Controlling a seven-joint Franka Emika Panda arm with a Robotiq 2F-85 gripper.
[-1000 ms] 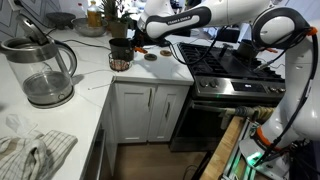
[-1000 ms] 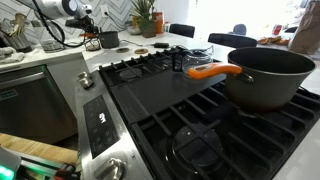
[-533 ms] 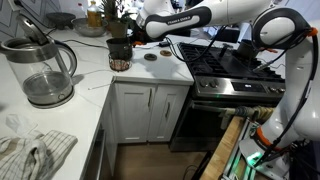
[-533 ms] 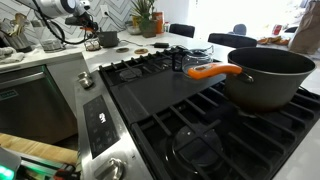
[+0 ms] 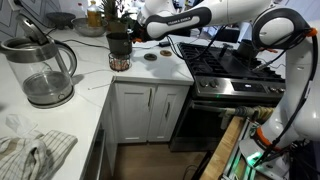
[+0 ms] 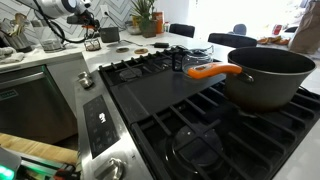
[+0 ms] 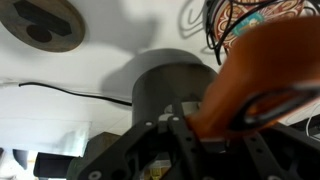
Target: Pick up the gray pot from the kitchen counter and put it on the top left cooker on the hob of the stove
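Dark gray pot (image 5: 118, 44) held in gripper, at 12 o'clock of wire stand (image 5: 119, 63). Nothing delivered yet. Gripper (image 7: 178, 120) closed on pot. Left: carry toward 3 o'clock to top left cooker (image 6: 200, 52). Orange-handled pan (image 6: 268, 75) on another burner, probably no obstacle; glass kettle (image 5: 45, 68) well apart.

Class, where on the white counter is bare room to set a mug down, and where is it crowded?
Bare counter lies between the glass kettle and the wire stand. Crowded: the back corner, with bottles and a plant.
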